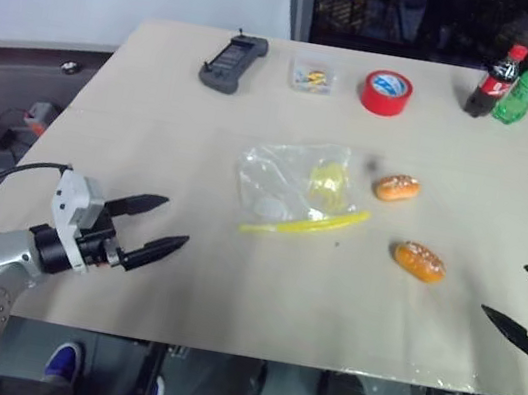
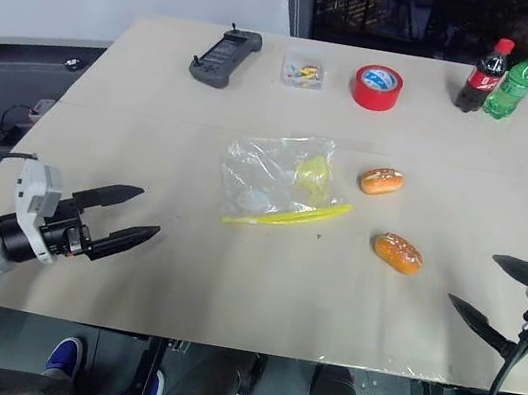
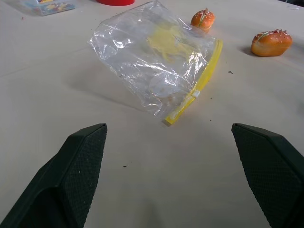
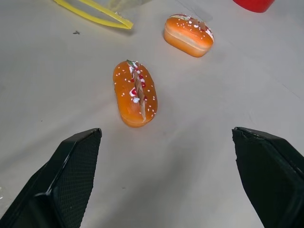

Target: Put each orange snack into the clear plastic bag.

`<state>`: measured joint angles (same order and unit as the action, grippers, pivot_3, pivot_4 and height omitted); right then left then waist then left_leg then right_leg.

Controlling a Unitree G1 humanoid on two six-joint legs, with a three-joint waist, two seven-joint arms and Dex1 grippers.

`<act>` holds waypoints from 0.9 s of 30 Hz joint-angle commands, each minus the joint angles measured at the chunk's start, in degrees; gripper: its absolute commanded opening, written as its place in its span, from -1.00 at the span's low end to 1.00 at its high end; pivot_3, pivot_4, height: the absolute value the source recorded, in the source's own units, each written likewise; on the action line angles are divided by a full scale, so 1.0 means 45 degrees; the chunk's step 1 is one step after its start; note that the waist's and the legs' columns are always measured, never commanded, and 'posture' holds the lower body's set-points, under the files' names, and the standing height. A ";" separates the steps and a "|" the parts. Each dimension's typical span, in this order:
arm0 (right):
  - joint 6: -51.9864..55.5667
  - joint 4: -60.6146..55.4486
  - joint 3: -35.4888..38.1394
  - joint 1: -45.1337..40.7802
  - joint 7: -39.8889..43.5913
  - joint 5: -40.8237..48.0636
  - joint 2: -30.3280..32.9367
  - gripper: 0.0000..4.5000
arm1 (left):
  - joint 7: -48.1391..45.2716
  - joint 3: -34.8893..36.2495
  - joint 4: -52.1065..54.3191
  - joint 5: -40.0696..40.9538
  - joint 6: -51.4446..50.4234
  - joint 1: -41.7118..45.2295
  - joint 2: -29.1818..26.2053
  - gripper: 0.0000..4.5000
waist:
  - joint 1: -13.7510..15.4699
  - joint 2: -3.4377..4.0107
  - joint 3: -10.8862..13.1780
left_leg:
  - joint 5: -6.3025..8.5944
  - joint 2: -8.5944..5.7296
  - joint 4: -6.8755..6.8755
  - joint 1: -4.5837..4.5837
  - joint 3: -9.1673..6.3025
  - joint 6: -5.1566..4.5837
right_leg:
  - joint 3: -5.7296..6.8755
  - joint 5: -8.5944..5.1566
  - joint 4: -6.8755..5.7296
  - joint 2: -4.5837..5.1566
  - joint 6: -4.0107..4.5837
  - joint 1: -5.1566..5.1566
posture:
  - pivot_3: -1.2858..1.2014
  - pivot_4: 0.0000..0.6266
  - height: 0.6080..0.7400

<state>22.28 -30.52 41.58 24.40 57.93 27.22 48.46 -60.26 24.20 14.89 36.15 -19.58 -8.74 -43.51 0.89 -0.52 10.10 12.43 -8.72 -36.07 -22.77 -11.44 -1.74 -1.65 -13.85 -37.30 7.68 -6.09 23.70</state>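
Observation:
Two orange snacks lie on the beige table: one (image 1: 396, 187) just right of the clear plastic bag (image 1: 292, 184), the other (image 1: 420, 261) nearer the front. The bag lies flat mid-table, its yellow seal strip (image 1: 304, 223) along the near edge. My left gripper (image 1: 156, 224) hovers open over the table's front left, pointing toward the bag, nothing between its fingers. Open too, my right gripper (image 1: 526, 297) hangs at the front right edge, aimed at the nearer snack (image 4: 135, 92). In the left wrist view the bag (image 3: 152, 57) lies ahead of the fingers.
Along the table's far edge stand a black controller (image 1: 233, 62), a small clear box (image 1: 312, 74), a red tape roll (image 1: 386, 92), a cola bottle (image 1: 494, 81) and a green bottle (image 1: 524, 87). The nearer snack lies between both grippers.

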 commanded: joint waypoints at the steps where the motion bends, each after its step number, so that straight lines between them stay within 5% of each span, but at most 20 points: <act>1: 0.0173 -0.0322 -0.0011 -0.0240 -0.0235 0.0174 0.0109 1.00 | 0.0107 0.0116 0.0282 0.0167 -0.0142 0.0313 -0.0223 0.98 | 0.0000 0.0000 0.0000 | 0.0000 0.0000 0.0000 0.0000 0.0001 0.0000 | 0.0000 0.0000 0.0000 0.0000 0.0000 0.0000 | 0.03 -0.52 1.00; 15: 0.0671 -0.1171 -0.1627 -0.1813 -0.1390 0.0442 -0.0044 1.00 | 0.1362 -0.0282 0.0932 0.0712 -0.1812 0.1153 0.0123 0.98 | -0.0003 -0.0004 0.0003 | 0.0002 -0.0001 0.0000 -0.0005 0.0004 -0.0006 | -0.0006 0.0049 0.0026 -0.0005 -0.0009 -0.0001 | 0.03 -0.52 1.00; 19: 0.0862 -0.1821 -0.2981 -0.2705 -0.1760 0.0636 -0.0100 1.00 | 0.3260 -0.0340 0.0805 0.2321 -0.5665 0.1953 -0.0298 0.98 | -0.0010 -0.0007 0.0005 | 0.0002 0.0002 0.0000 -0.0002 -0.0004 -0.0007 | -0.0004 0.0035 0.0020 -0.0013 -0.0044 0.0000 | 0.03 -0.52 1.00; 22: 0.0859 -0.2030 -0.3936 -0.3273 -0.1714 0.0724 -0.0037 1.00 | 0.3580 -0.0607 -0.0317 0.3354 -0.7968 0.3165 -0.0542 0.98 | 0.0002 -0.0021 0.0015 | 0.0000 0.0002 0.0000 -0.0004 -0.0018 -0.0009 | 0.0005 0.0031 0.0019 -0.0024 -0.0053 0.0000 | 0.03 -0.52 1.00; 27: 0.0135 -0.2017 -0.5890 -0.4557 -0.1633 0.0211 -0.0240 1.00 | 0.3090 -0.2391 -0.4054 0.2486 -0.8679 0.6222 0.0139 0.98 | 0.0016 -0.0033 0.0021 | -0.0015 -0.0010 -0.0010 0.0001 -0.0022 -0.0031 | 0.0012 0.0051 0.0006 -0.0026 -0.0028 -0.0001 | 0.03 -0.52 1.00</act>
<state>24.83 -38.18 16.81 5.14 50.69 29.04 47.65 -44.78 15.89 0.91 48.99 -58.71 16.67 -43.36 0.96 -0.67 10.20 12.36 -8.76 -36.15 -22.78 -11.57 -1.88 -1.58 -13.58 -37.28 7.55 -6.17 23.69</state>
